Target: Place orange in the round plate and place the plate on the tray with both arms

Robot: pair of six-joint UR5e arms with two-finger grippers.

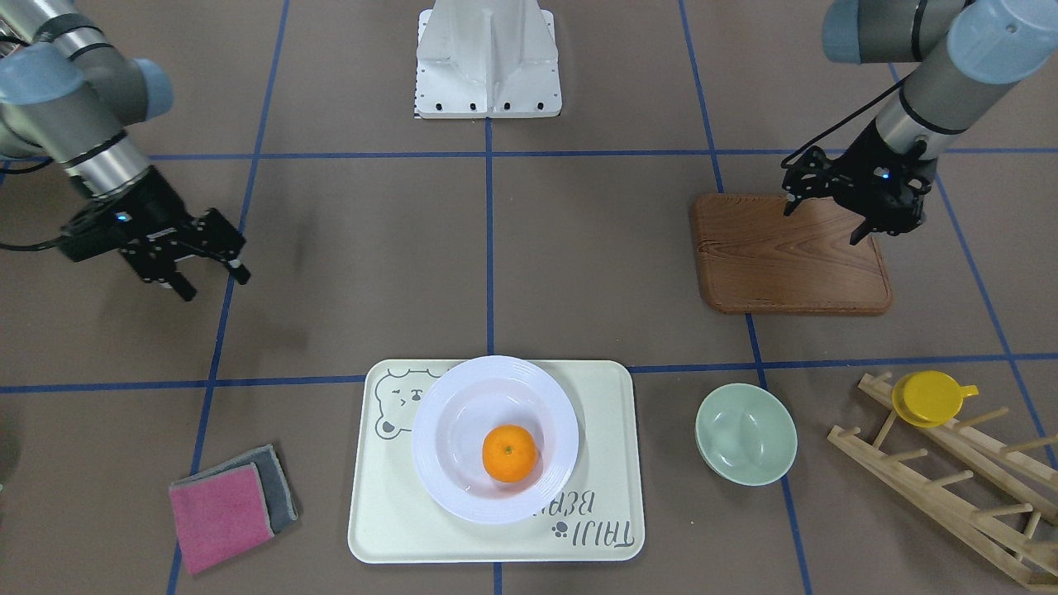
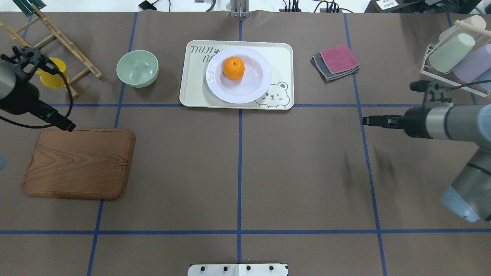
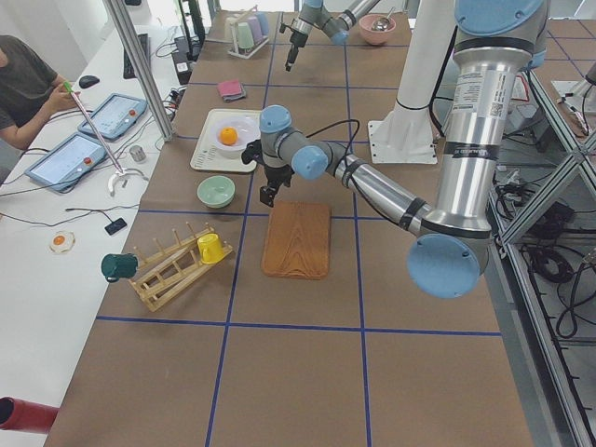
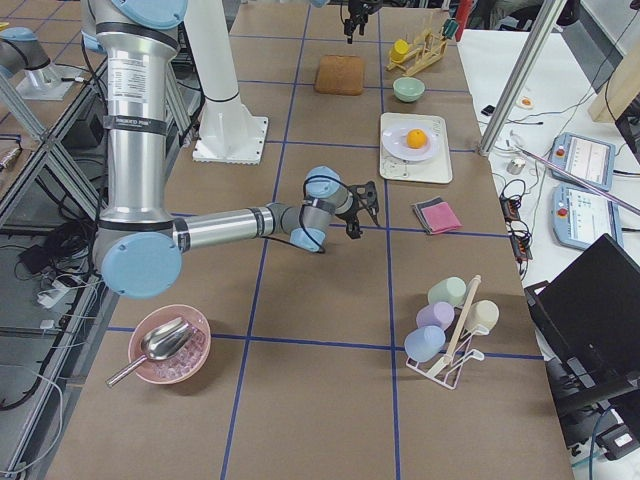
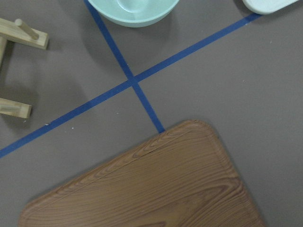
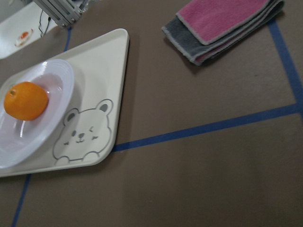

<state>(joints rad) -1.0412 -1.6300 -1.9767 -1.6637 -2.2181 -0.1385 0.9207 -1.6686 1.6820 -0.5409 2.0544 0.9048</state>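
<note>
The small bright-orange fruit (image 1: pixel 510 453) lies in the sunken centre of the glossy white round plate (image 1: pixel 438 413) with the ribbed rim, a little off the middle. That plate stands on the large cream rectangular tray (image 1: pixel 388 512), where it covers part of the grey bear drawing and part of the lettering. My left gripper (image 1: pixel 824 225) hangs over the edge of the brown wooden board (image 1: pixel 785 264) on my side, its jaws spread with nothing between them. My right gripper (image 1: pixel 213 285) hovers above bare brown table, well apart from the tray, and its jaws are likewise spread and hold nothing. A pale-green bowl (image 1: pixel 745 434) stands on the table just beside the tray, on my left, with only its own glazed inside showing. Beyond it a yellow cup (image 1: pixel 930 398) sits on a slanted wooden peg rack (image 1: pixel 934 479). A folded pink cloth on a grey one (image 1: pixel 223 512) lies near the tray's other end. Far on my right, a pink bowl (image 4: pixel 140 375) holds a metal scoop (image 4: pixel 160 343).
</note>
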